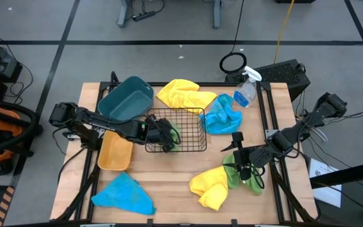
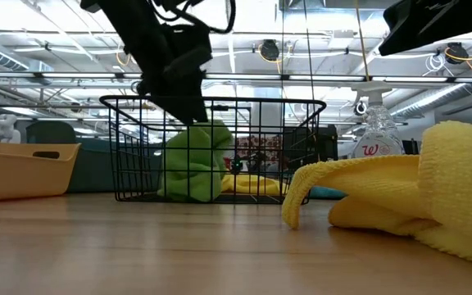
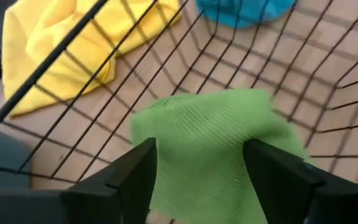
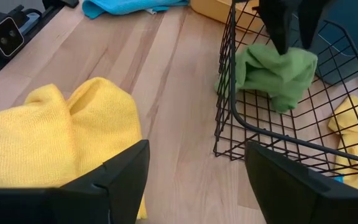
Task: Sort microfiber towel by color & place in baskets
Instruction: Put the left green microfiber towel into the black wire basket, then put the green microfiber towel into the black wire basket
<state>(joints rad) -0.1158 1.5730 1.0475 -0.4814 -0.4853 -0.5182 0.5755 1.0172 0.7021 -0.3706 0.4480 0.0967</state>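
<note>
Green towel [image 3: 216, 146] lies inside black wire basket [image 1: 188, 146], at its left end, bunched on the basket floor. Left gripper [image 1: 167, 133] sits over it inside the basket, fingers [image 3: 126, 180] spread either side of the cloth, not pinching; in low view the towel rests on the floor below the gripper.

Relative to wire basket:
- Teal tub [image 1: 126, 99] just beyond its far-left corner, tilted.
- Yellow-orange bin [image 1: 114, 152] just left of it, beside left arm.
- Yellow towel [image 1: 183, 94] just behind it, on table's far side.
- Blue towel [image 1: 222, 115] just right of it; clear spray bottle [image 1: 246, 90] beyond that, far-right.
- 2nd yellow towel [image 1: 211, 186] near side, to front-right, crumpled.
- 2nd green towel [image 1: 249, 180] touching that yellow one, under right gripper.
- 2nd blue towel [image 1: 125, 194] front-left, near table's near edge.

Right gripper [image 1: 239, 159] well right-front of basket, above the yellow/green pile, fingers spread, holding nothing; wrist view shows gap between them w/ bare table [image 4: 179, 93] behind.
</note>
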